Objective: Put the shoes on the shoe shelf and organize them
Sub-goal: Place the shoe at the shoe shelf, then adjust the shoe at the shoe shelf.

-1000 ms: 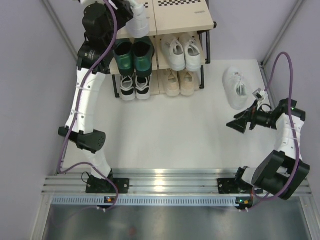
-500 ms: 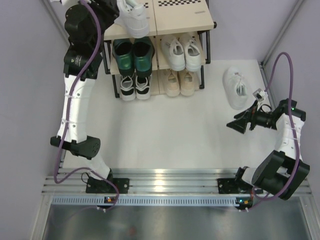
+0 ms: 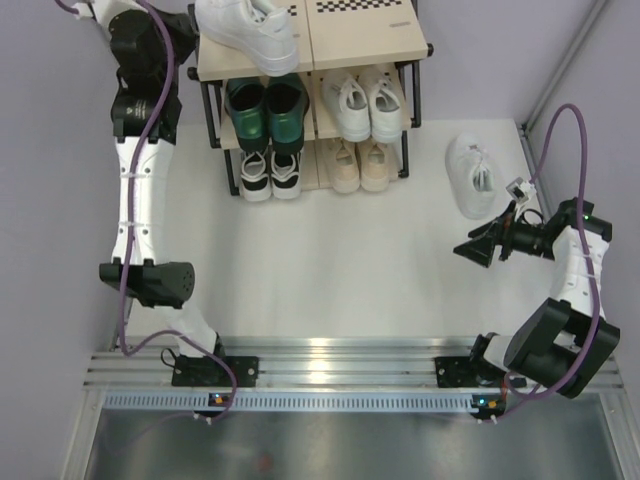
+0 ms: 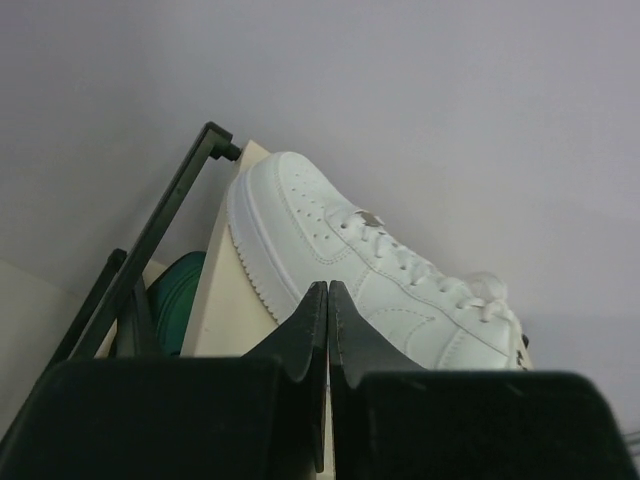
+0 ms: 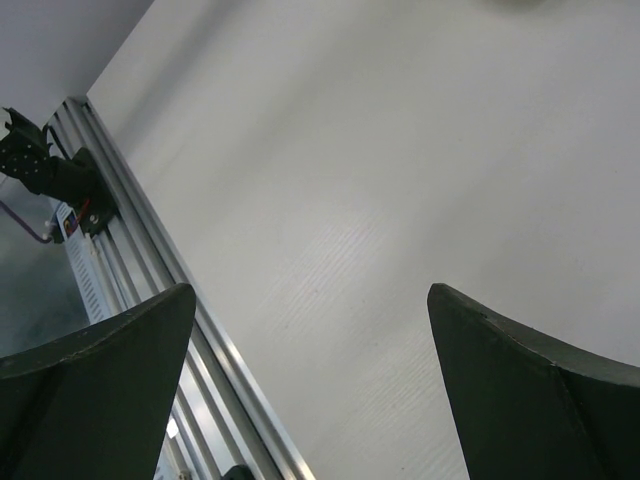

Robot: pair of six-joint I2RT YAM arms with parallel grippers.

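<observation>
Overhead, top view: the shoe shelf [image 3: 360, 35] stands at the table's [image 3: 330, 270] far edge, left of centre. Green heels [image 3: 265, 108] and a white pair [image 3: 360, 100] fill the middle tier. Black-and-white sneakers [image 3: 270, 172] and a beige pair [image 3: 360, 165] are on the bottom tier. One white sneaker [image 3: 250, 30] is on the top board, left half, overhanging the front lip. The lone white sneaker [image 3: 472, 175] lies on the table near the right edge, far half. The right gripper [image 3: 465, 250] hangs near it on the near side, jaws spread and empty.

Left wrist: the left gripper [image 4: 327, 285] is pinched closed on nothing. The top-board sneaker is just past its tips, not touching.

Right wrist: only bare table and the base rail [image 5: 125, 200] show between the spread fingers.

Judgement: the lone sneaker is likely light, with a stiff sole and a smooth, probably slippery upper. Best hold is a pinch on the heel collar, one finger inside the opening.
</observation>
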